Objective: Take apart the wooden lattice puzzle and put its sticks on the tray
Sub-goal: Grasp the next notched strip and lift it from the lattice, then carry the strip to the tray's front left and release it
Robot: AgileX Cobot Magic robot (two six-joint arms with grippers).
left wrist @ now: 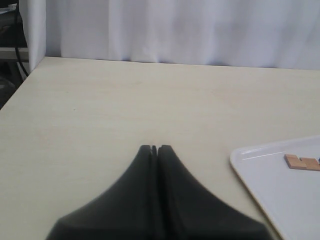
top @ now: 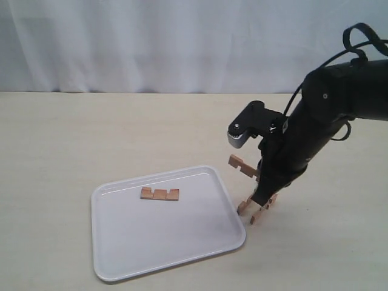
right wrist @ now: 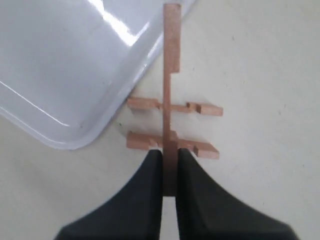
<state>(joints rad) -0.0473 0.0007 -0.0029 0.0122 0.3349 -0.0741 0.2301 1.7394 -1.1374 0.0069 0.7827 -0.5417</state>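
What is left of the wooden lattice puzzle (right wrist: 172,125) lies on the table just off the tray's right edge. It is two separate sticks (right wrist: 200,108) side by side. My right gripper (right wrist: 170,152) is shut on a third stick's near end. In the exterior view this stick (top: 241,166) slants up toward the tray from the gripper (top: 265,195), with the other two sticks (top: 253,209) on the table below. It no longer sits in their notches. A fourth stick (top: 160,194) lies flat on the white tray (top: 133,254). My left gripper (left wrist: 154,148) is shut and empty.
The left wrist view shows bare table ahead, the tray's corner (left wrist: 260,172) and the stick on it (left wrist: 301,162) off to one side. A white curtain (top: 151,42) closes the back of the table. The right arm (top: 327,115) leans over the table's right side.
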